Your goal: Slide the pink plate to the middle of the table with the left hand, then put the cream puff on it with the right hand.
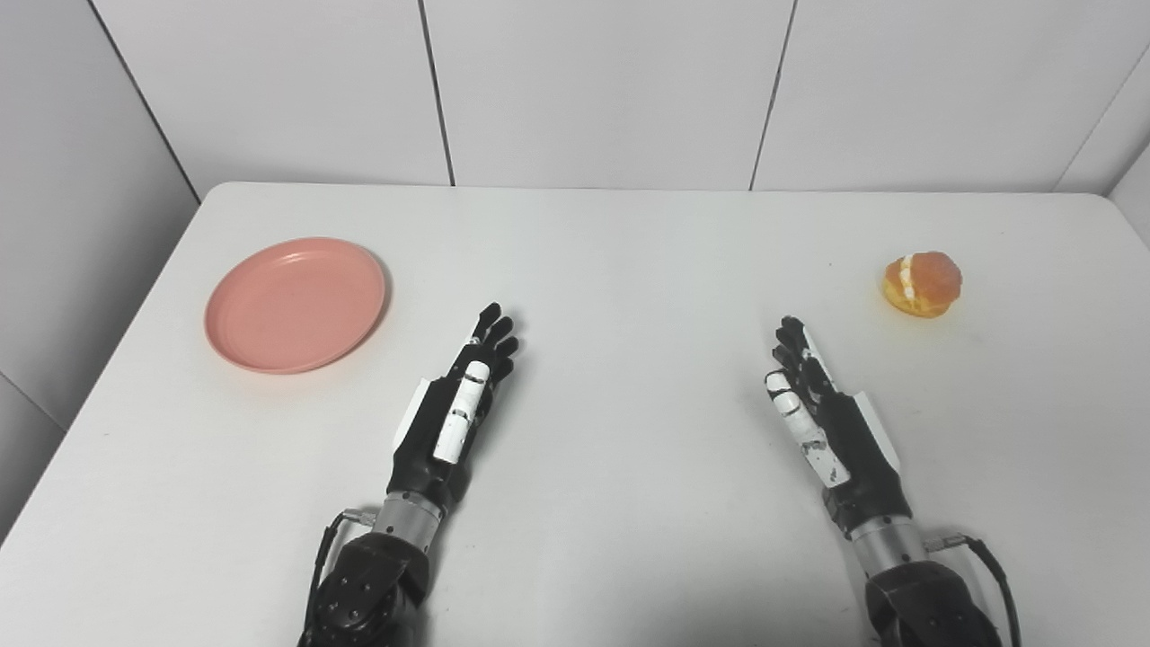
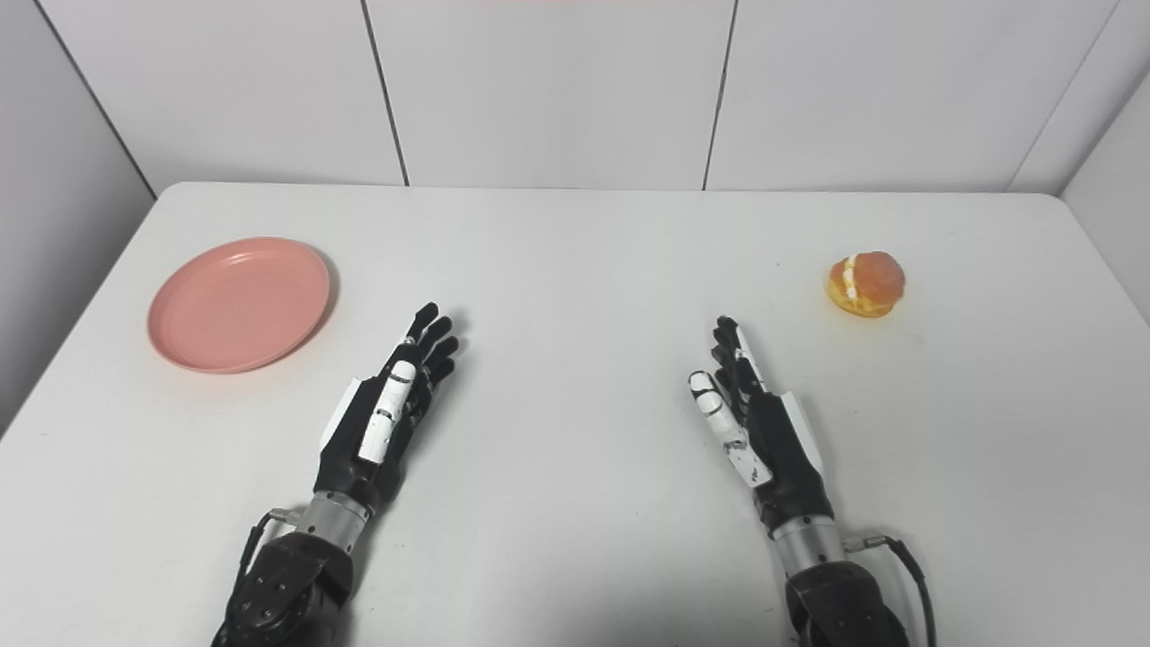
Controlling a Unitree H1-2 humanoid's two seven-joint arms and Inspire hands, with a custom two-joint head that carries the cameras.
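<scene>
Over on your far left sits the pink plate (image 1: 295,304), empty, flat on the table (image 1: 629,270) and close to its left edge. It is nowhere near the middle, so by the look of things the slide hasn't begun.

Next along is your left hand (image 1: 458,404), lying low over the tabletop just right of the plate and apart from it. Its fingers are stretched out straight, holding nothing and pointing up the table. Whether the palm touches the surface, you can't tell from here. The bare middle of the table, where the plate has to end up, comes after that.

Then there's your right hand (image 1: 822,413), mirroring the left with fingers extended, empty and angled slightly inward. Further right and a little beyond it is the cream puff (image 1: 923,284), golden with a pale band of filling showing, standing alone near the right edge, well apart from that hand.

So both steps are ahead of you, as I judge it: plate first, then the puff.

The surface is plain matte white with rounded far corners, and nothing else is on it. Behind it run pale wall panels with dark seams, closing in on both sides.
</scene>
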